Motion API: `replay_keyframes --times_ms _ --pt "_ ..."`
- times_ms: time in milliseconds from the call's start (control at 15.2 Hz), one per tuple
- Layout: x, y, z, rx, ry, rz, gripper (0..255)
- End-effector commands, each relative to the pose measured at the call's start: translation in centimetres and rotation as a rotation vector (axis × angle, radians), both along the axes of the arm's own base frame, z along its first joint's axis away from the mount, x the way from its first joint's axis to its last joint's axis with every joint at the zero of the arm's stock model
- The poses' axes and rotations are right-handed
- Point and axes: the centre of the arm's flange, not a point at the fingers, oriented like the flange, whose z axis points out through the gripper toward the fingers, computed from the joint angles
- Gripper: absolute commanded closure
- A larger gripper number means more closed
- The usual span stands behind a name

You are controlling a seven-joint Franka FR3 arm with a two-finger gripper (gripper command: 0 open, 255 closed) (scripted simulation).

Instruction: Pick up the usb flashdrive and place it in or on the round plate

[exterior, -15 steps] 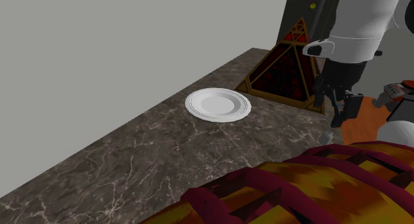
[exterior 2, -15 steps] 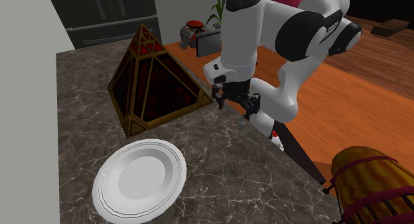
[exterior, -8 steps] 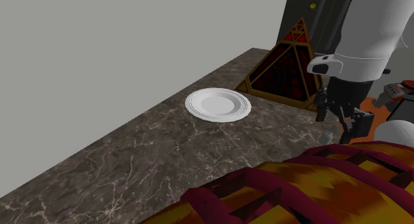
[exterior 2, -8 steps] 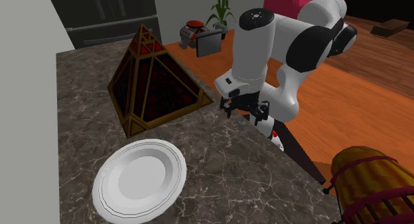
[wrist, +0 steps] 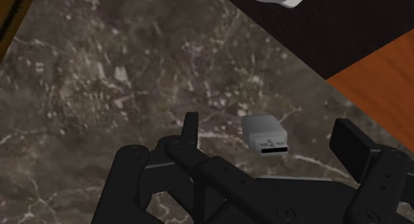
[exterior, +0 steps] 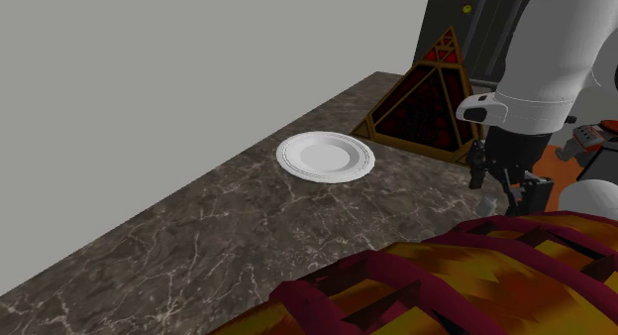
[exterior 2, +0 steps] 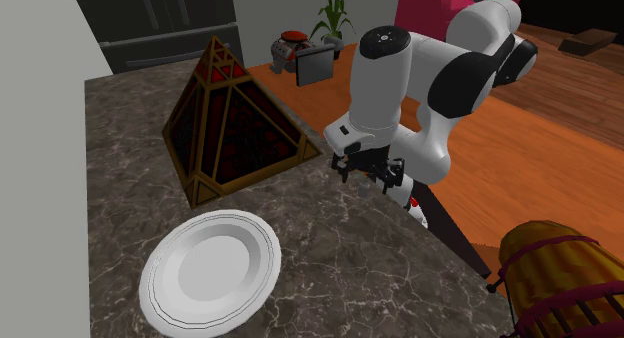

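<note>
Wrist view: the grey flashdrive (wrist: 265,134) lies flat on the counter (wrist: 99,70), near its edge. It sits between the open fingers of the gripper (wrist: 269,125), and they do not touch it. The gripper should go straight down, then squeeze gently.

Shoulder view: the arm (exterior: 545,75) points down beside the pyramid (exterior: 421,110). The plate (exterior: 325,156) is well apart.

Second exterior view: the gripper hangs low over the counter's edge.

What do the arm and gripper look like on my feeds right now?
The arm is built of rounded white links with dark joints and a dark round cap on its upright link. The gripper is all black: a blocky body with round screw holes and two flat, squared-off fingers.
</note>
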Motion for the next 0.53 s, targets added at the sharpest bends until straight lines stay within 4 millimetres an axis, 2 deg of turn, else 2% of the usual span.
replay_keyframes --times_ms 0,66,132,462 --pt "0.00 0.00 0.00 0.000 0.000 0.000 0" --pt "0.00 0.00 0.00 0.000 0.000 0.000 0" --pt "0.00 0.00 0.00 0.000 0.000 0.000 255" --pt "0.00 0.00 0.00 0.000 0.000 0.000 255"
